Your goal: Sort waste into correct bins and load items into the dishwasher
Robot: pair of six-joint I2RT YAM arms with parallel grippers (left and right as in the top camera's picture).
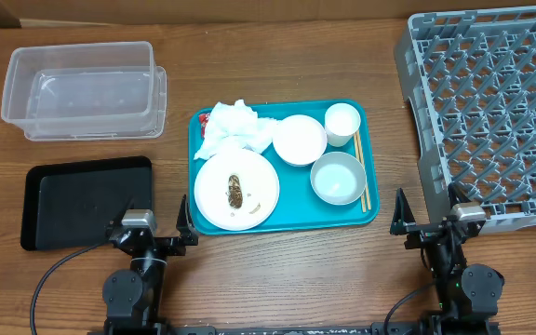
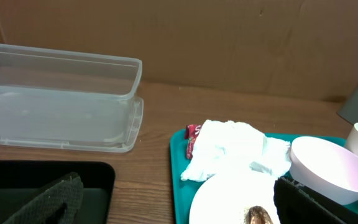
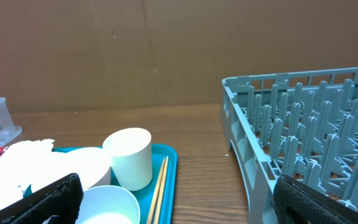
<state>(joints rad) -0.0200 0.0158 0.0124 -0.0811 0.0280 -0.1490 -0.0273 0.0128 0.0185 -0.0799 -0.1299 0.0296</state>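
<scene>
A teal tray (image 1: 203, 130) holds crumpled white napkins (image 1: 235, 130), a red wrapper (image 1: 205, 118), a large white plate (image 1: 236, 190) with a brown food scrap (image 1: 235, 191), two pale bowls (image 1: 300, 140) (image 1: 338, 178), a white cup (image 1: 342, 123) and chopsticks (image 1: 360, 172). The clear tub (image 1: 82, 89) and black tray (image 1: 82, 200) lie at the left. The grey dish rack (image 1: 491, 112) stands at the right. My left gripper (image 1: 153, 230) is open and empty by the black tray. My right gripper (image 1: 431, 223) is open and empty by the rack's near corner.
The left wrist view shows the tub (image 2: 55, 93), napkins (image 2: 235, 152), wrapper (image 2: 193, 132) and a bowl (image 2: 328, 171). The right wrist view shows the cup (image 3: 129, 158), chopsticks (image 3: 157, 193) and rack (image 3: 303, 130). A brown cardboard wall stands behind the table.
</scene>
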